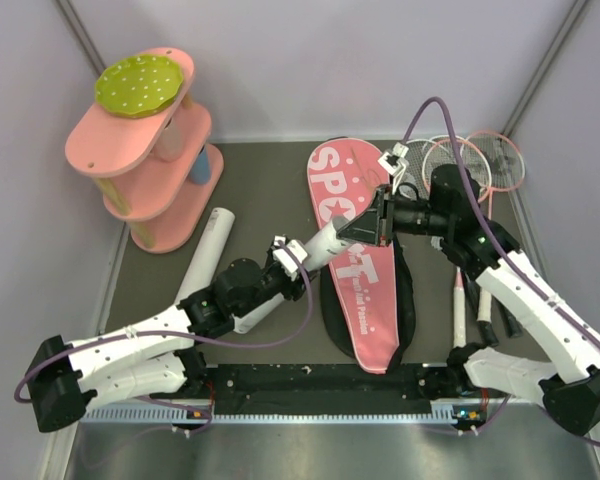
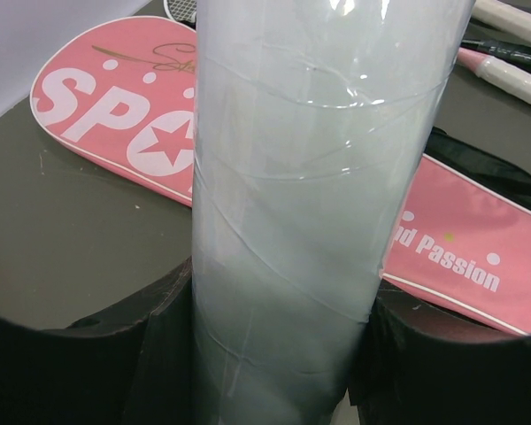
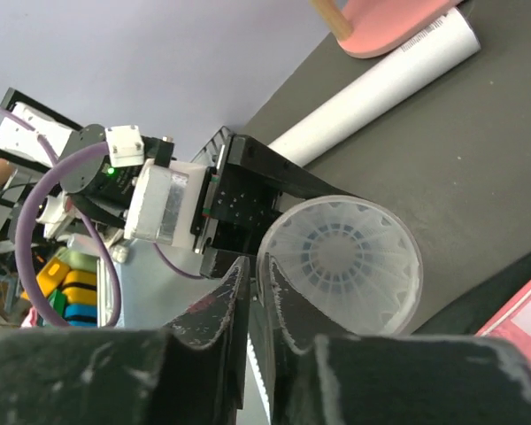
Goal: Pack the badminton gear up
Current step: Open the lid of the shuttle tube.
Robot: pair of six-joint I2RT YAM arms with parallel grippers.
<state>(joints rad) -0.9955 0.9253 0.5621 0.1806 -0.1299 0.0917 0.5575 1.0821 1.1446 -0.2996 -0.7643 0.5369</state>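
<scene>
Pink fabric with white print, the bag (image 1: 365, 300) lay lengthwise on the dark bench (image 1: 260, 180), its round end away from the arms. Large white letters ran down it. "SPO" read plainly, with a star inside the O; the right hand then covered a letter, and a "T" followed. Smaller white words nearer the narrow end finished in "nd Passion". A thin gold scrawl near the round end was too fine to read. Black fabric showed along both sides of the bag's narrow half.

The tube (image 1: 325, 242), white and wrapped in clear film, was held over the bag's left edge, clamped around its middle by the left hand (image 1: 285, 258). The wrist view showed both fingers (image 2: 159, 354) pressed against its sides. Its open end pointed across the bag at the right hand (image 1: 378, 218), which hovered above the bag's upper half. Inside that mouth sat a white shuttlecock (image 3: 341, 261). The right hand's fingers (image 3: 226, 305) stood close together with a thin gap, right at the tube's rim; whether they pinched the rim could not be told.

A second tube (image 1: 208, 250) lay on the bench left of the bag. The rackets (image 1: 470, 165) lay right of the bag, heads beside its round end. A pink shelf (image 1: 150, 150) topped by a green dotted disc (image 1: 140, 85) stood well left of the bag.
</scene>
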